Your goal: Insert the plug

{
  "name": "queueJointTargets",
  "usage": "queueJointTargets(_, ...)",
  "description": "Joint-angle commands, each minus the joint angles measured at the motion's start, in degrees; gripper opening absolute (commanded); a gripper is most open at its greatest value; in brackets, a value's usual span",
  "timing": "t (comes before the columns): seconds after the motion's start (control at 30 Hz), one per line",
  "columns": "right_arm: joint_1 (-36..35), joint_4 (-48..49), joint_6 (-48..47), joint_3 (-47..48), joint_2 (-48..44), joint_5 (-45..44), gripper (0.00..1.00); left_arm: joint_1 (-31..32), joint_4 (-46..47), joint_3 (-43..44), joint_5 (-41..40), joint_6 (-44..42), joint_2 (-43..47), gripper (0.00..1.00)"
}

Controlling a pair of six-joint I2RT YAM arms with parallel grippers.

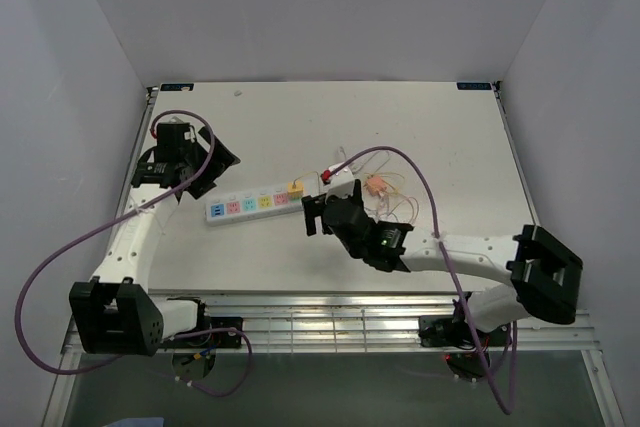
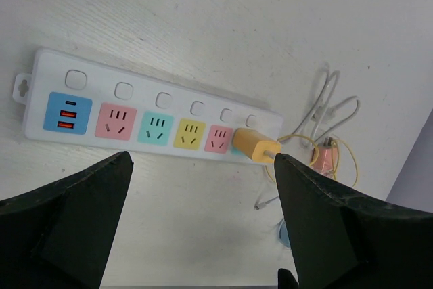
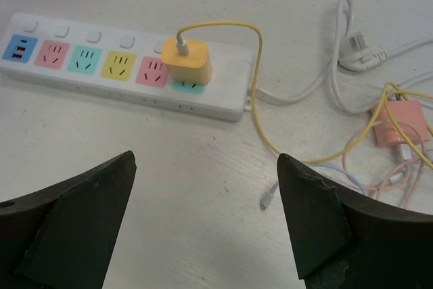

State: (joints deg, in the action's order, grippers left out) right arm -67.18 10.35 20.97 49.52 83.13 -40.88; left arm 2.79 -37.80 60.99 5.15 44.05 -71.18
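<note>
A: How is the left claw [image 2: 203,160] seen?
B: Released, jaws spread wide, nothing held, off the left end of the power strip [image 3: 128,65].
A: And the yellow plug [image 3: 189,62]?
B: It is seated in the strip's rightmost socket; its prongs are hidden and the socket is mostly covered.
A: The right claw [image 3: 204,159]?
B: Opened too, nothing gripped, by the strip's right end. The cable tangle [image 3: 396,133] beyond is cut off at the frame edge.
</note>
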Motion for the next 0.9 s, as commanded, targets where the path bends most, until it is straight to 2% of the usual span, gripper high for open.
queueJointTargets(0.0, -0.2, -2.9, 0.7, -5.2, -9.6, 3.6, 0.90, 0.0, -3.0, 0.0, 1.1, -2.0, 5.9, 0.98)
queueJointTargets(0.17, -0.2, -20.3, 17.8, -16.5, -26.7, 6.9, 0.90, 0.0, -1.3, -7.7, 4.9, -1.6, 11.6, 0.98)
queueJointTargets(0.27, -0.2, -23.8, 23.7, -23.7, -36.4, 9.6, 0.90, 0.0, -0.5, -10.0, 6.0, -2.0, 13.2, 0.98)
queueJointTargets(0.37, -0.2, -26.0, 28.7, -28.4, -42.2, 9.7, 0.90, 0.2, -0.3, -11.0, 6.7, -2.0, 12.5, 0.98)
queueJointTargets(0.43, -0.2, -27.0, 30.7, -29.5, -42.4, 8.0, 0.90, 0.3, 0.1, -11.2, 7.3, -2.0, 11.6, 0.98)
queueJointTargets(0.67, 0.8, -34.7, 43.7, -28.0, -33.4, 3.8, 0.90, 1.4, 2.2, -12.0, 8.4, -1.8, 11.2, 0.98)
queueJointTargets(0.87, 6.9, -34.5, 49.2, -31.7, -36.6, 1.6, 0.90, 4.0, 3.0, -12.4, 8.3, -1.7, 10.2, 0.98)
